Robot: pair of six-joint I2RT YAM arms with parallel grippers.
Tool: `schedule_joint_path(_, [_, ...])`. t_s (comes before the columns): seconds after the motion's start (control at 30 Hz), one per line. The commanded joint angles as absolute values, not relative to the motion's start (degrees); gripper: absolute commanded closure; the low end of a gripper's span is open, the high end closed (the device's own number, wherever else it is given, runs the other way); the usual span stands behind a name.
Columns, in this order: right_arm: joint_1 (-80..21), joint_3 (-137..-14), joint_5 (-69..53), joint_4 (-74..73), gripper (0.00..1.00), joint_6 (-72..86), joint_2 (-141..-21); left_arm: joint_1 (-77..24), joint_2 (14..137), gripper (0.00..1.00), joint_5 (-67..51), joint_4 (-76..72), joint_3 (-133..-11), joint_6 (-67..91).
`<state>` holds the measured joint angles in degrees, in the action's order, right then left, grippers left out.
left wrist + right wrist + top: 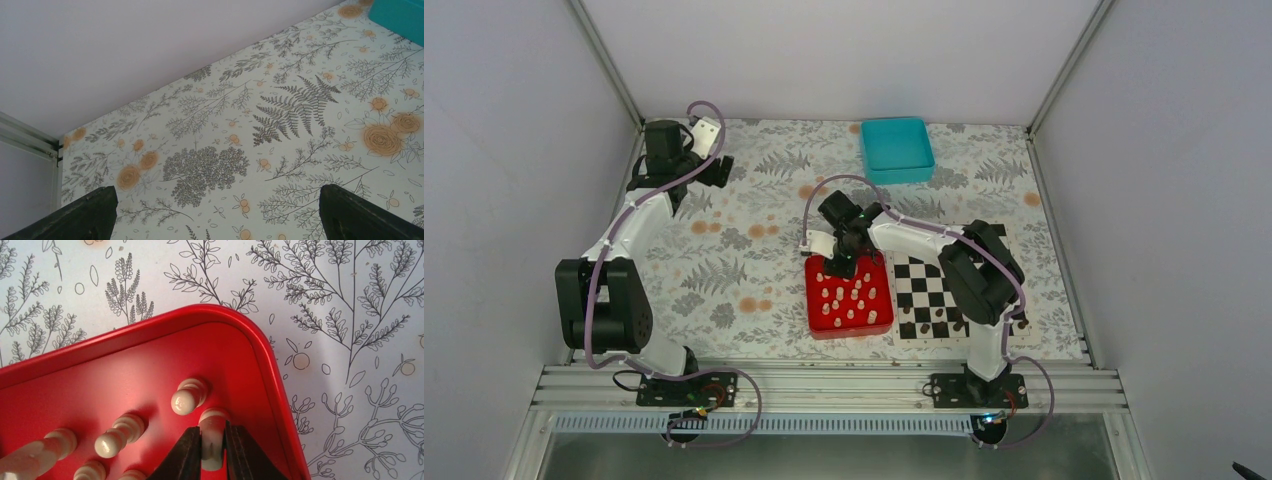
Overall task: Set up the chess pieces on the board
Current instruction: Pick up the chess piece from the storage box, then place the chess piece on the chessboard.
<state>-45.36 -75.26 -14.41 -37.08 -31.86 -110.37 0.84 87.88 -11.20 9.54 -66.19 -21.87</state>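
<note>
Top view only: the board (936, 283) lies at 3 o'clock of the red tray (849, 333), just beside it. Dark pieces (934, 325) sit along its near edge. The teal tray (896, 148) is at 1 o'clock, well apart.
Right wrist view only: close detail of the grip, in a rounded corner of the red tray.
Cream chess pieces (852, 298): all in the red tray.
Piece and tool: the cream piece (214, 416) stands between the fingers, with a neighbour close by at 11 o'clock.
Right gripper (212, 432): closed tight, both fingers pressed against the cream piece's sides.
Left gripper (217, 200): spread wide, holding nothing, above the floral table cover (200, 125), at 10 o'clock of the red tray.
</note>
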Motion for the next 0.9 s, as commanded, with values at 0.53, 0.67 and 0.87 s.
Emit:
schedule_joint_path(0.53, [-33.9,-84.4,-20.3,-49.6,0.96,-33.6,-98.5,0.8,87.0,0.0,-11.7,8.9,-65.4,-23.0])
schedule_joint_path(0.67, [-24.8,-84.4,-18.0,-50.3,0.96,-34.9,-96.9,0.7,87.0,0.0,-11.7,9.1,-65.6,-23.2])
schedule_joint_path(0.87, [-14.5,-79.3,-17.8,-47.8,0.96,-37.1,-99.0,0.7,86.9,0.0,-11.7,9.1,-65.5,-23.3])
